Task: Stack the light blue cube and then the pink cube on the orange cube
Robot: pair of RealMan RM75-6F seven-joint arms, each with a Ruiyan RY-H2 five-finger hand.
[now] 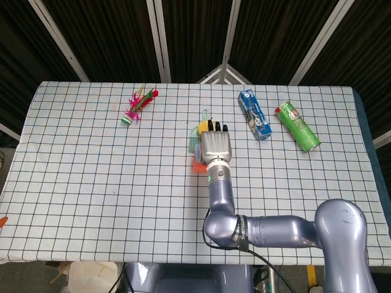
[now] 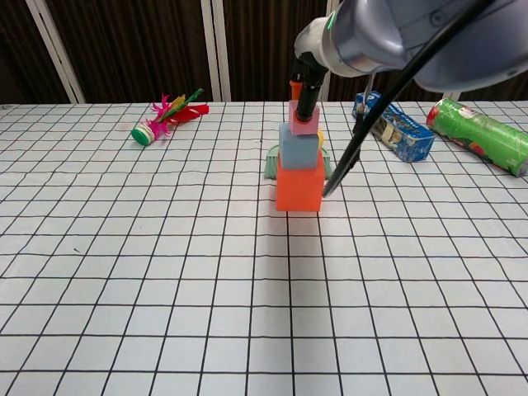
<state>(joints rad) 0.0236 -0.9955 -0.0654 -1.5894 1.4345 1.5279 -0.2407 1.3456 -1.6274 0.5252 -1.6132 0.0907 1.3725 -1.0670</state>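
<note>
Above the stack, the right hand (image 2: pixel 307 82) has its fingers (image 1: pixel 212 126) closed around the pink cube (image 2: pixel 304 120), gripped by its upper sides, just over or touching the light blue cube (image 2: pixel 298 147); contact unclear. Light blue cube sits on the orange cube (image 2: pixel 299 185) on the surface (image 2: pixel 165 272). Cubes look light, rigid, smooth, probably easy to nudge, so hold opposite faces. Left hand not visible. Nearby: yellow pear (image 1: pixel 202 126), green brush (image 2: pixel 271 165).

Right arm stretched forward over mid-table, wrist straight, right hand (image 1: pixel 216 146) palm down, fingers (image 2: pixel 306 97) pointing mostly forward and closed on the pink cube (image 2: pixel 304 123). Left hand out of sight.
</note>
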